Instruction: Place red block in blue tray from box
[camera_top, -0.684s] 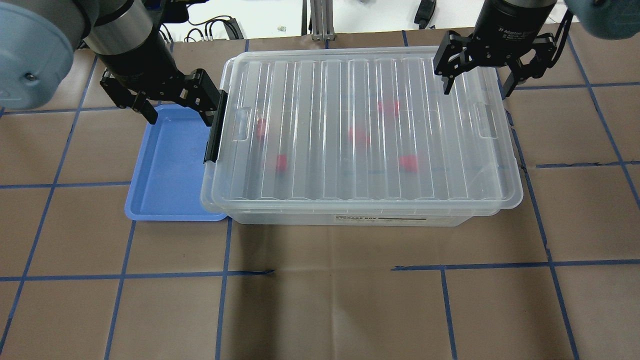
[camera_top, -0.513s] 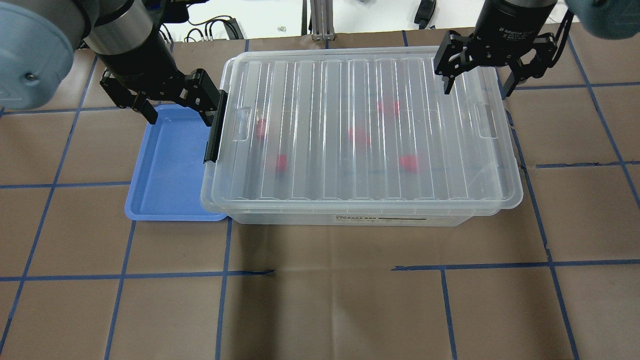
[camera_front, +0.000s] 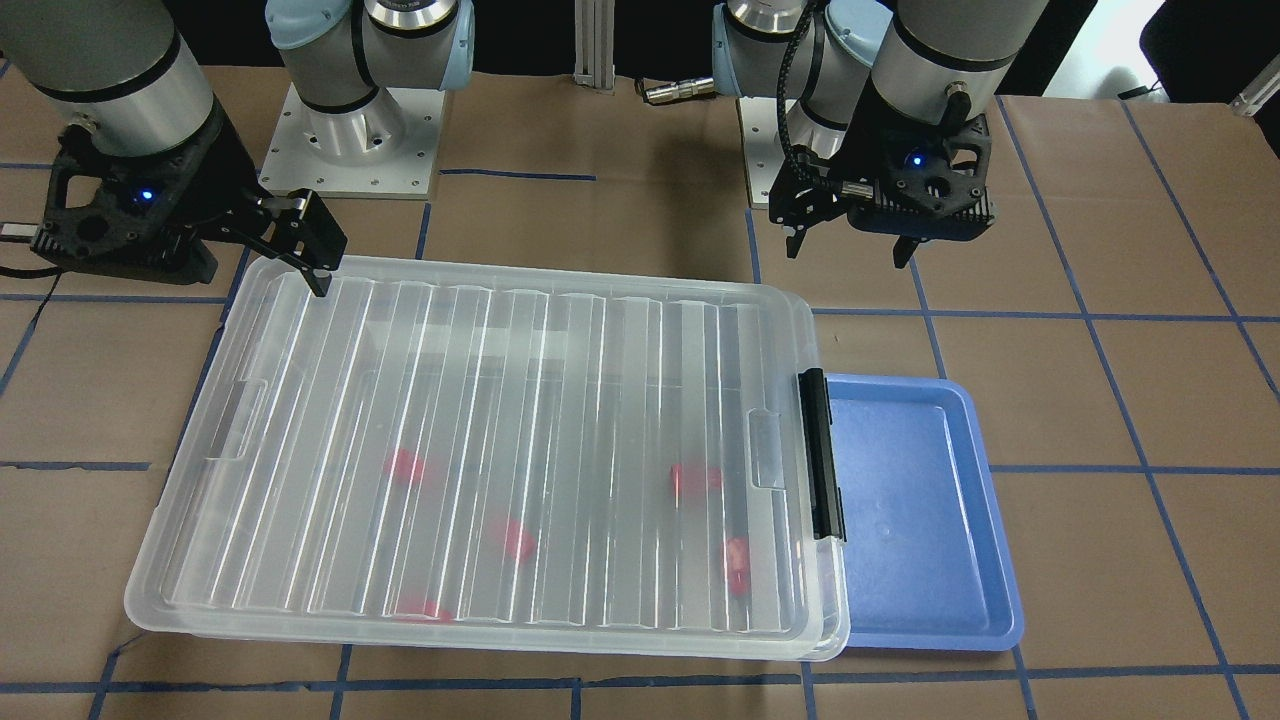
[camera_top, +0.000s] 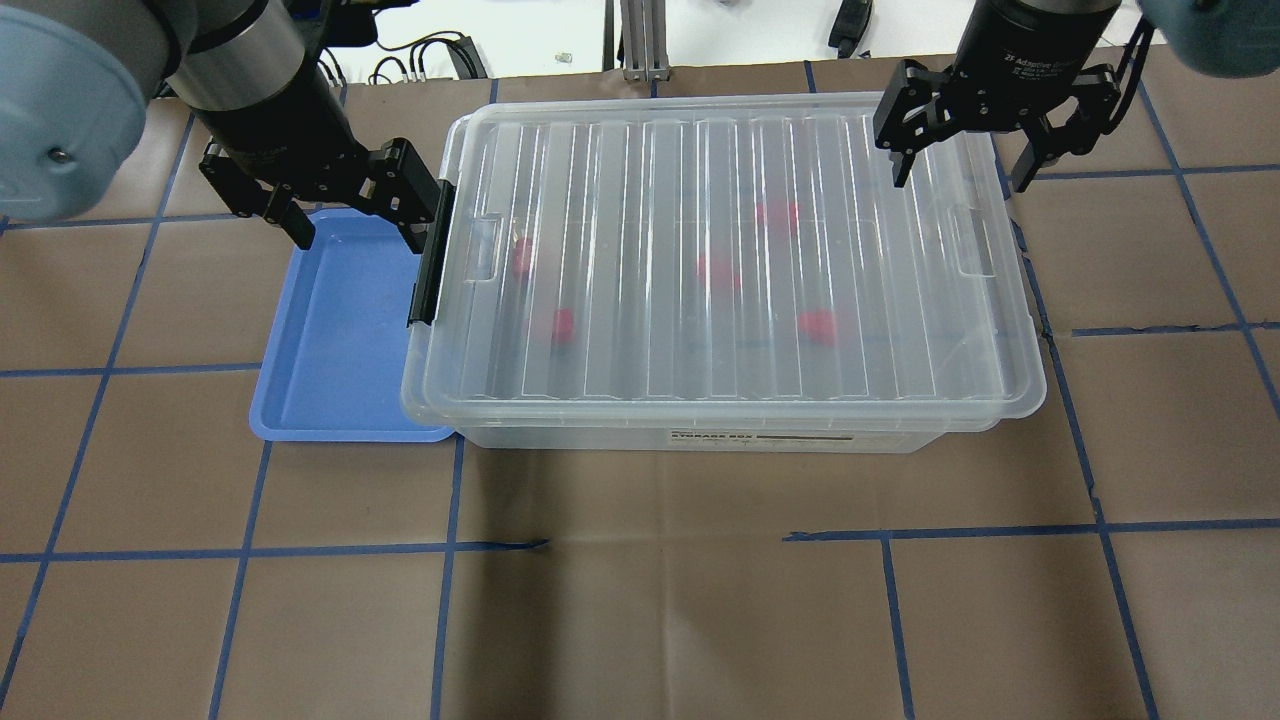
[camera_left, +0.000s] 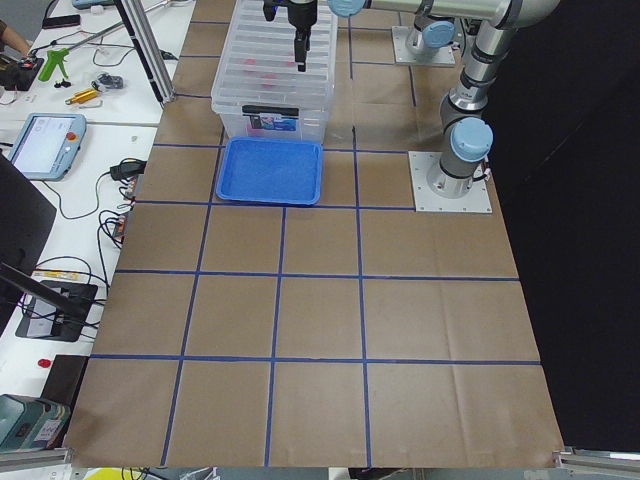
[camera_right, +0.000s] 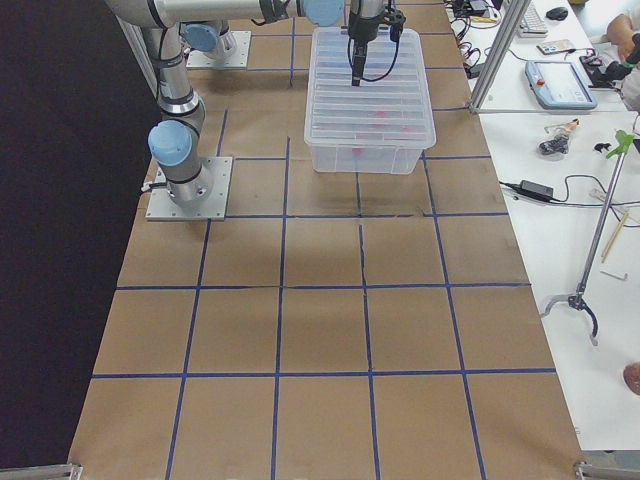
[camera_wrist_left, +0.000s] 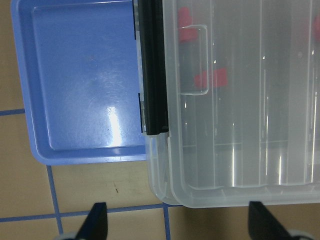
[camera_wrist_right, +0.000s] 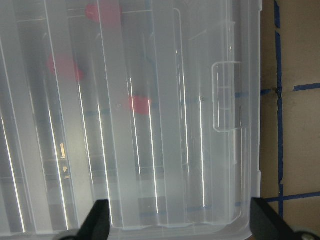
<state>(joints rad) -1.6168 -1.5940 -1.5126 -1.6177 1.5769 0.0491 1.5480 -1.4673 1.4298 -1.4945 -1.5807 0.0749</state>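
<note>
The box (camera_top: 640, 340) is a clear bin with its ribbed lid on and a black latch bar (camera_top: 428, 270) at its left end. Several red blocks show blurred through the lid, one of them near the latch end (camera_top: 522, 257) and another further right (camera_top: 818, 325). The blue tray (camera_top: 330, 340) lies against the latch end and holds nothing. My left gripper (camera_top: 360, 235) is open and empty above the tray's near edge, beside the latch (camera_wrist_left: 152, 75). My right gripper (camera_top: 958, 182) is open and empty above the box's near right corner.
The table is brown paper with a grid of blue tape lines (camera_top: 450, 545). The two arm bases (camera_front: 350, 130) stand on the box's near side. A side bench with a tablet (camera_left: 45, 140) and cables runs along the table's far side.
My right gripper has shifted slightly to the right and away over the box's corner. My left gripper, the box and the tray have not moved.
</note>
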